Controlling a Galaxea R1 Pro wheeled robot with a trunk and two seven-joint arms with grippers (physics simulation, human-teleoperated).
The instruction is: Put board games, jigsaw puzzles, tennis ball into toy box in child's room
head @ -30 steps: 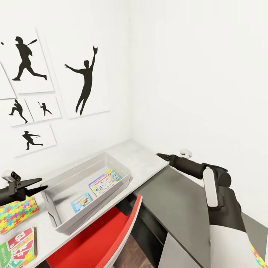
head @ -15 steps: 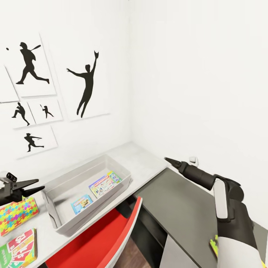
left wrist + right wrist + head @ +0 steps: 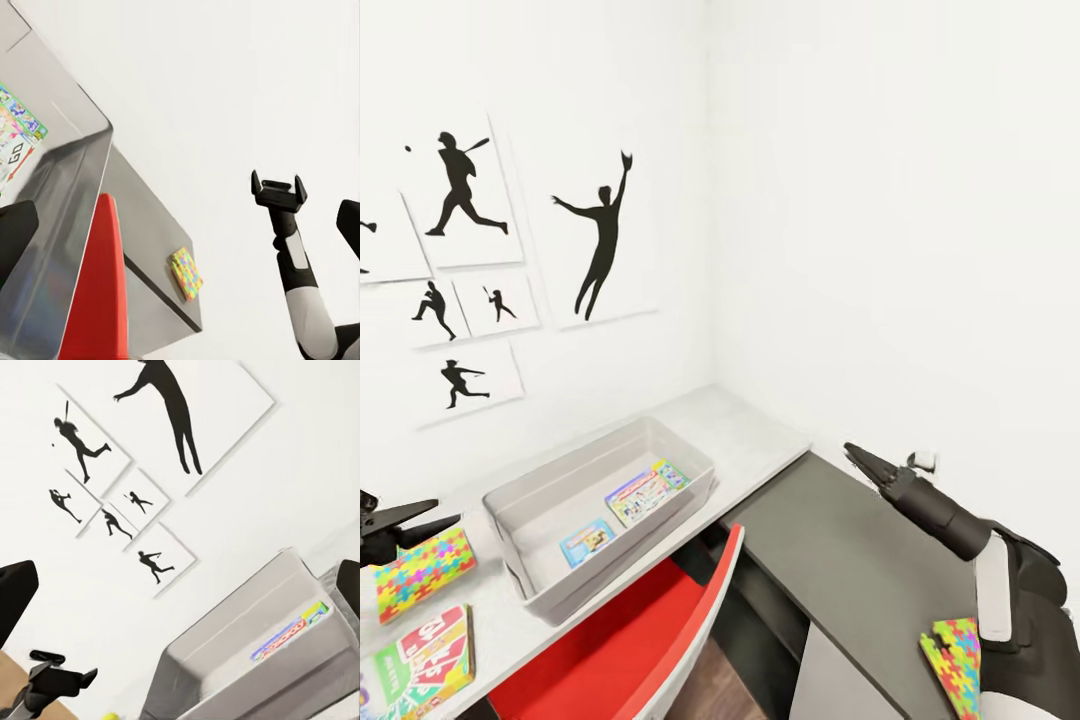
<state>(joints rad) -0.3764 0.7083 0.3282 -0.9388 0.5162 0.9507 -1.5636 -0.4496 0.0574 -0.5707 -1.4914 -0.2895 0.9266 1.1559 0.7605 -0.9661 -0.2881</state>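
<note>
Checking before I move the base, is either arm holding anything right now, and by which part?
Nothing is held. The left gripper and right gripper both show empty jaws.

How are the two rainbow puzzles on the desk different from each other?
One jigsaw puzzle lies on the pale grey part of the table, right under the left gripper. The other jigsaw puzzle lies on the dark grey part, near the right arm, with no gripper over it. The first sits beside the Skip-Bo box; the second lies alone. Both are flat, multicoloured slabs, still outside the toy box.
</note>
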